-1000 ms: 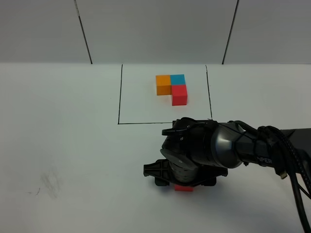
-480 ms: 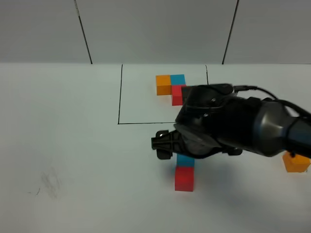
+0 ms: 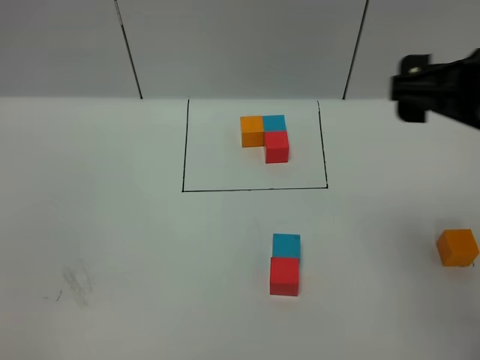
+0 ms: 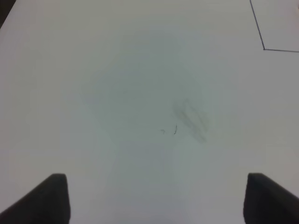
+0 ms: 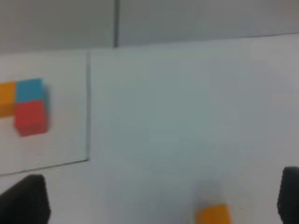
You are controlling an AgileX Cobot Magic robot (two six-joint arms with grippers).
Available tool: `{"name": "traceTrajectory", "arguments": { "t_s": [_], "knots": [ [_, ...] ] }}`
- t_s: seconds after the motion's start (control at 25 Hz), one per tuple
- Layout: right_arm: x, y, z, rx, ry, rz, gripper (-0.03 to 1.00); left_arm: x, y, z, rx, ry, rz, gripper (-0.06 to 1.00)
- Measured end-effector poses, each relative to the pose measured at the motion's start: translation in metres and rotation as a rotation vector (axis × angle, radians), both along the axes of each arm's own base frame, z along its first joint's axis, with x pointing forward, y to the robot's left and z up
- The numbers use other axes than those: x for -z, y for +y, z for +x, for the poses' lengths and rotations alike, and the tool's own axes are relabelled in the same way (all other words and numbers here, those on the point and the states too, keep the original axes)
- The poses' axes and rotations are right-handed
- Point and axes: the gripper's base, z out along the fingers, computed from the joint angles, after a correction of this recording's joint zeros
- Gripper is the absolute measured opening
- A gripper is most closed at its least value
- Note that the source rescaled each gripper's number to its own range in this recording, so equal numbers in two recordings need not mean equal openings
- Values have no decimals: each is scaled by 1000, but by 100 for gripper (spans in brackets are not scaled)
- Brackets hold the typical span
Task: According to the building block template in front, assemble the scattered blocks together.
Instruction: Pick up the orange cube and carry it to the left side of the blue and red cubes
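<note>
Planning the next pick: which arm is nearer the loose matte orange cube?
Right. The right arm hangs far right, beyond the plain matte orange cube, which shows between its open jaws. The left arm is outside the high view, over the grey smudge far left.

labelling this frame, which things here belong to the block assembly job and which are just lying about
Job: building block template; loose teal cube; loose red cube touching it; loose orange cube apart, far right.
Lying about: grey smudge on the white table.
</note>
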Motion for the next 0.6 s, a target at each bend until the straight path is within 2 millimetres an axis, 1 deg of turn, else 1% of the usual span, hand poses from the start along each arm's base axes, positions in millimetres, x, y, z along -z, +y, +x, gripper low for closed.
{"name": "traceTrajectory", "arguments": {
  "t_s": [0.04, 0.16, 0.28, 0.4, 0.48, 0.6],
  "knots": [
    [-9, -13, -7, 17, -22, -10, 100, 0, 0, 0, 0, 0, 0, 66],
    [-31, -43, -24, 13, -74, -57, 100, 0, 0, 0, 0, 0, 0, 66],
    [-43, -66, -42, 4, -92, -62, 100, 0, 0, 0, 0, 0, 0, 66],
    [-49, -82, -59, -22, -85, -72, 100, 0, 0, 0, 0, 0, 0, 66],
    [-49, -95, -68, -9, -84, -96, 100, 0, 0, 0, 0, 0, 0, 66],
    [-47, -113, -74, 54, -67, -168, 100, 0, 0, 0, 0, 0, 0, 66]
  ]
}}
